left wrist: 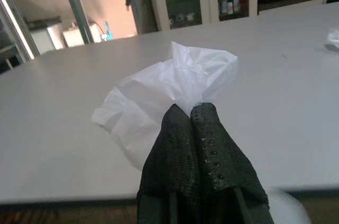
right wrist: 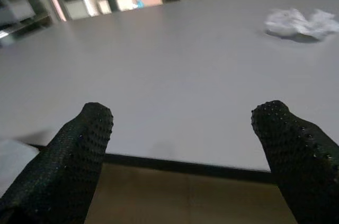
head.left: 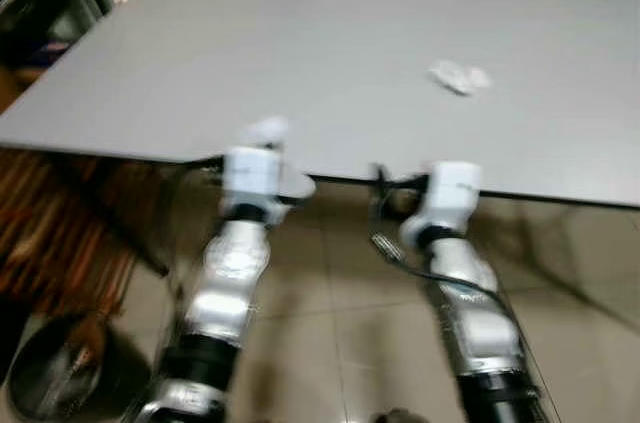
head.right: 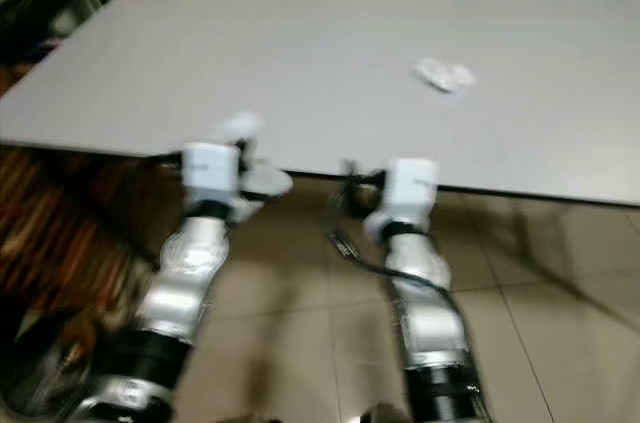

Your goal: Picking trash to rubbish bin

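We see a dark round bin [head.left: 55, 373] on the floor at our lower left, beside the left arm; the picture is too blurred there to tell what is in it. Against the far wall stands a white cabinet [left wrist: 204, 1] with glass doors, and small bottles or jars can be made out behind the glass, though not clearly.

Our left gripper [left wrist: 192, 115] has its two black fingers pressed together on a crumpled white tissue [left wrist: 167, 97]. The tissue is thin and creased, bunched into a loose wad that fans out beyond the fingertips. It is held at the near edge of the grey counter [head.left: 330, 63], just above the surface.

A second crumpled tissue [head.left: 459, 76] lies on the counter further in, toward our right side. It is white, small and flattened, with two lumpy ends, and sits well apart from both grippers.

Our right gripper [right wrist: 185, 128] is held at the near edge of the counter with its fingers spread wide and nothing between them. The second tissue lies ahead of it, across the bare grey top.

The floor [head.left: 330, 333] under the arms is pale tile.
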{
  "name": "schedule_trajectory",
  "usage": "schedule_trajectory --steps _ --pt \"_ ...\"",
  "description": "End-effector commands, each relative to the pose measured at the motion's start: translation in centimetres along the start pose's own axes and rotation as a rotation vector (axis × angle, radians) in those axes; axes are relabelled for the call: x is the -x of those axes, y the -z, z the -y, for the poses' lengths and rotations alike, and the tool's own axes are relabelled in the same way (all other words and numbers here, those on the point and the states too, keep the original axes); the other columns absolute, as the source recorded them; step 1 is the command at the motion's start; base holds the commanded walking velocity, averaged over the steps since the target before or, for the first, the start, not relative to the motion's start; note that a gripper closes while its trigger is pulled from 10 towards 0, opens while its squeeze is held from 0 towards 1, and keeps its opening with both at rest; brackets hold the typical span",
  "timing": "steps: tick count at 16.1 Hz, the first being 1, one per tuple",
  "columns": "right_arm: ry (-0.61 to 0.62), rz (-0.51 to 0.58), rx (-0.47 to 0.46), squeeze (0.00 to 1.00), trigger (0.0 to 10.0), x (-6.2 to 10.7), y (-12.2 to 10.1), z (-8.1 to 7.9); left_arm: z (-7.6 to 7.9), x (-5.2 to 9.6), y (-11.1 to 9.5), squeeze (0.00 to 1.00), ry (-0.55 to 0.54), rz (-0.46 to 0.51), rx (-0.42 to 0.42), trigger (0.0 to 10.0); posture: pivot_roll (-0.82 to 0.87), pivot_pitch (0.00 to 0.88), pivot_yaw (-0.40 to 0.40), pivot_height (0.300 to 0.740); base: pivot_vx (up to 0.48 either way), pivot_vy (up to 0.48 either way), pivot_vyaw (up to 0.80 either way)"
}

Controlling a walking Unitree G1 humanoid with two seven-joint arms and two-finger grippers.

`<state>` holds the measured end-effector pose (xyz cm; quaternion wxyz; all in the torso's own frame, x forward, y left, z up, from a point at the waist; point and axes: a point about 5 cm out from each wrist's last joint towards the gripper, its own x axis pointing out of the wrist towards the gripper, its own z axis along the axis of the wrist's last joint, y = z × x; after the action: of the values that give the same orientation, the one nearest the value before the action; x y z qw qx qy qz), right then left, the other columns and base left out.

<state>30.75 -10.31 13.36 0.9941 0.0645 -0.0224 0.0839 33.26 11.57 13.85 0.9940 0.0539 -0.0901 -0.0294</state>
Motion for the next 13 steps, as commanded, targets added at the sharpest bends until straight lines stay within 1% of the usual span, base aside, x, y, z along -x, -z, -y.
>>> schedule_trajectory --steps 1,10,12,13 --pt "0.027 -0.009 0.007 0.00 10.0 0.11 -0.04 0.93 1.00 -0.02 -0.19 0.00 0.022 0.002 0.007 10.0 -0.08 0.150 0.058 0.740 0.000 0.000 0.00" --pt "0.022 -0.014 0.008 0.00 10.0 0.04 -0.09 0.96 1.19 0.01 -0.46 0.00 0.028 0.018 0.009 10.0 -0.08 0.153 0.056 0.740 0.000 0.000 0.00" --pt "0.011 -0.017 0.022 0.00 10.0 0.05 -0.06 0.79 1.14 0.00 -0.43 0.00 0.028 0.015 0.006 10.0 -0.08 0.155 0.055 0.740 0.000 0.000 0.00" --pt "0.001 -0.013 0.022 0.00 10.0 0.09 -0.12 0.72 1.15 0.00 -0.44 0.00 0.027 0.015 0.008 10.0 -0.08 0.156 0.055 0.740 0.000 0.000 0.41"
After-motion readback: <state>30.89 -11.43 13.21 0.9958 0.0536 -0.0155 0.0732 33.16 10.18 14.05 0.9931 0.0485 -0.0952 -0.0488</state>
